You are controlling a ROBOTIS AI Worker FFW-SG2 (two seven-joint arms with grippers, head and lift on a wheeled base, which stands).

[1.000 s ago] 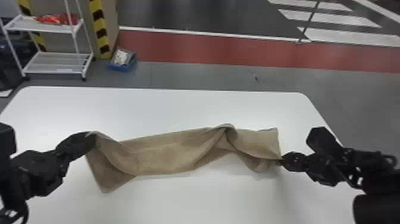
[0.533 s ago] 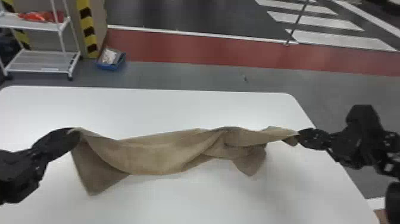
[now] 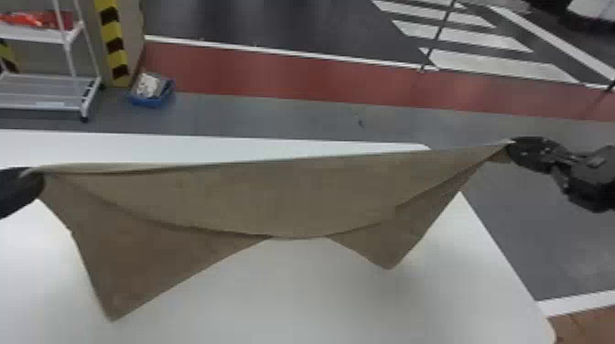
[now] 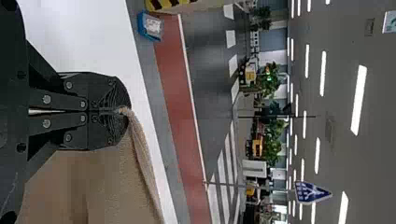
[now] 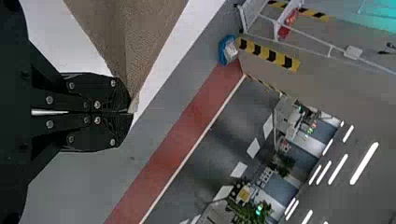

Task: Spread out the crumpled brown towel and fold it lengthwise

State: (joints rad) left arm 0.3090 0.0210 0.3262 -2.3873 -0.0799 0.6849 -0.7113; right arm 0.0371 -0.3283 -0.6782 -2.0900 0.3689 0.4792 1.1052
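– Between the two sets of jaws, and what a stretch it is, the brown towel (image 3: 283, 196) hangs strung out in the air over the table (image 3: 283, 297)!

– And who has which end? The left gripper (image 3: 34, 180), at the head view's left edge, has one upper corner pinched tight. Over in its wrist view, the jaws of that left gripper (image 4: 123, 112) press together right on the cloth, tips nipping a gathered bit of edge.

– Same grip at the other end! The right gripper (image 3: 511, 148) has the opposite upper corner, out past the table's side edge, over the grey floor (image 3: 535, 238). In its own wrist view the jaws are closed on a narrow point of cloth, fabric fanning away from the tips.

– Look at that top edge: nearly straight from jaws to jaws. Below it a broad fold sags in the middle, a shallow curve.

– And two loose corners dangle beneath! One hangs below and inward of the left jaws, the lower of the pair in the head view; the other droops below and inward of the right jaws.

– Touching the table down there? From here, I can't tell.
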